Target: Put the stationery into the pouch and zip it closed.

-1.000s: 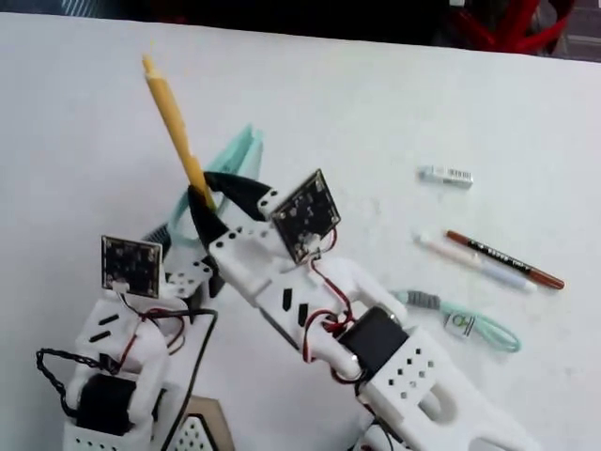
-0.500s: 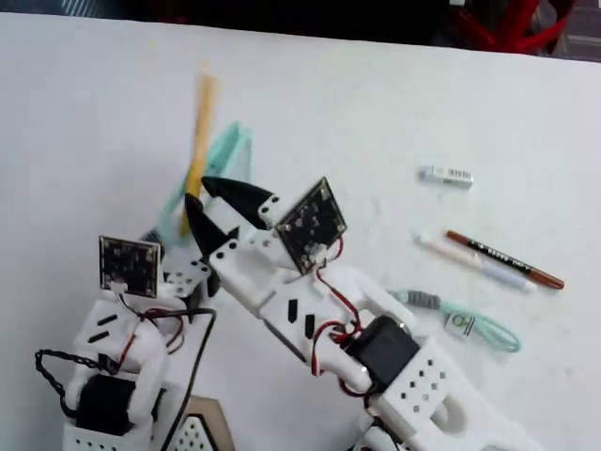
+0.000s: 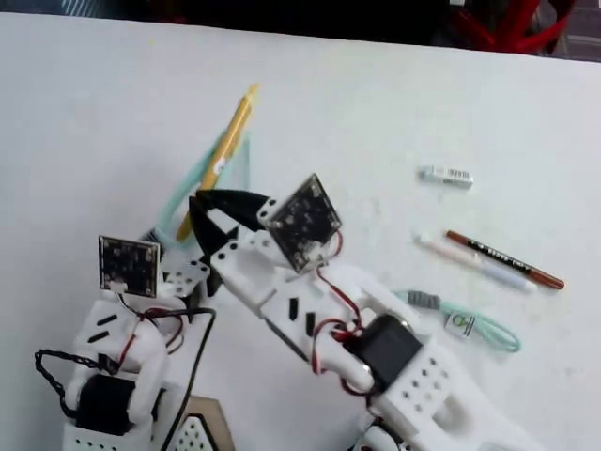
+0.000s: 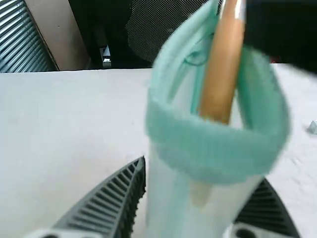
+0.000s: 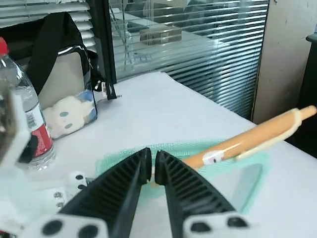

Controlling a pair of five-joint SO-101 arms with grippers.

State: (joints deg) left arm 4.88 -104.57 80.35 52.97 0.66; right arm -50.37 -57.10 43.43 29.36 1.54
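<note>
Mint-green translucent pouch: at the left of the white desk, mouth open, clenched between the jaws of the left end effector. Orange pen: lower end inside the pouch mouth, upper end with its pale clip jutting out past the pouch's far edge, tilted. Right end effector: black jaws drawn almost together with a thin gap, grasping nothing, tips just beside the pen's lower end at the pouch mouth. Small white eraser: loose on the desk, well apart to the right. Dark red pen and white pen: lying side by side, touching, below the eraser. Green lanyard with grey clasp: near those two pens, beside the right arm.
</note>
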